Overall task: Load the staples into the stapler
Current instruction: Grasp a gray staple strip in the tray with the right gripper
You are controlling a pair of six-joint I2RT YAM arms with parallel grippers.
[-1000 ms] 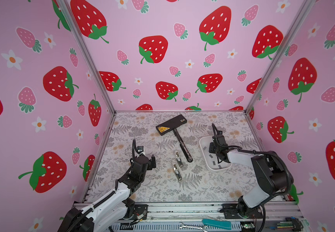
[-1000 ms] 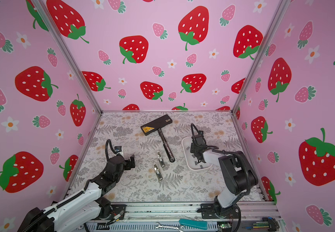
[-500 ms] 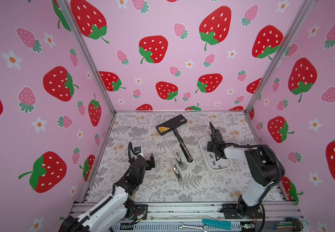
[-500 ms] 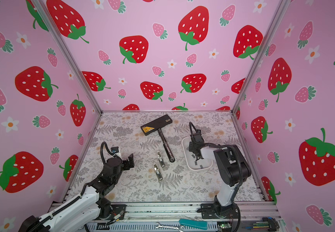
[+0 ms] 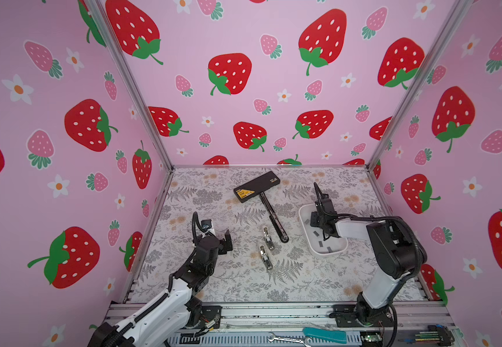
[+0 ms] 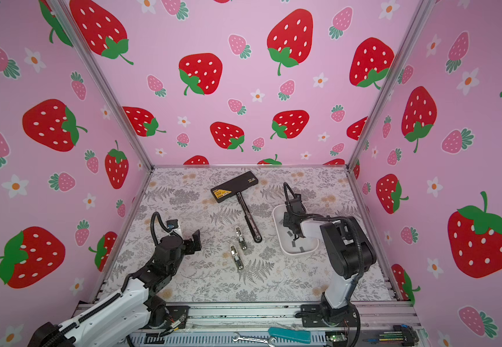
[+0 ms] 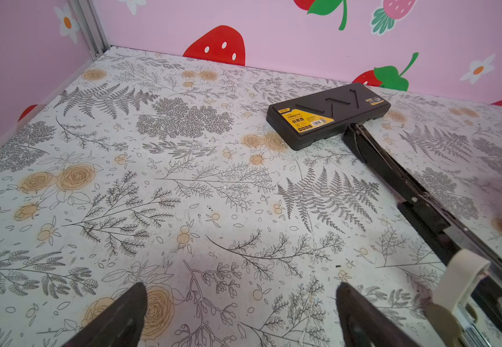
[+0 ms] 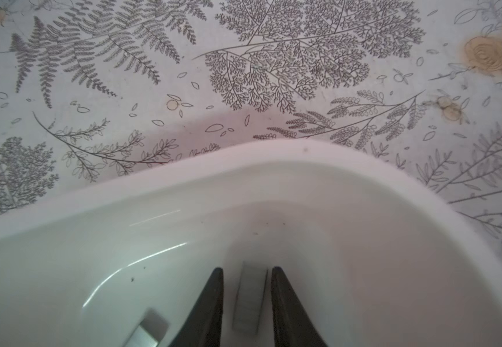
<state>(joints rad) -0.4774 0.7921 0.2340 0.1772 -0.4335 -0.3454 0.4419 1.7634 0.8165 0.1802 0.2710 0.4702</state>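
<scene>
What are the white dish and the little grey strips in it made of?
The dish looks like glazed ceramic or glossy plastic: smooth, white, with bright shiny streaks. The strips are probably metal staples: dull grey, flat, faintly lined, though blurry.

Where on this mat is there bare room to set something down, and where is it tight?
Free: the far-left corner between the left wall and the black case; the front strip between the small staplers and the rail. Crowded: the middle, where the long stapler, small staplers and white tray sit close.
</scene>
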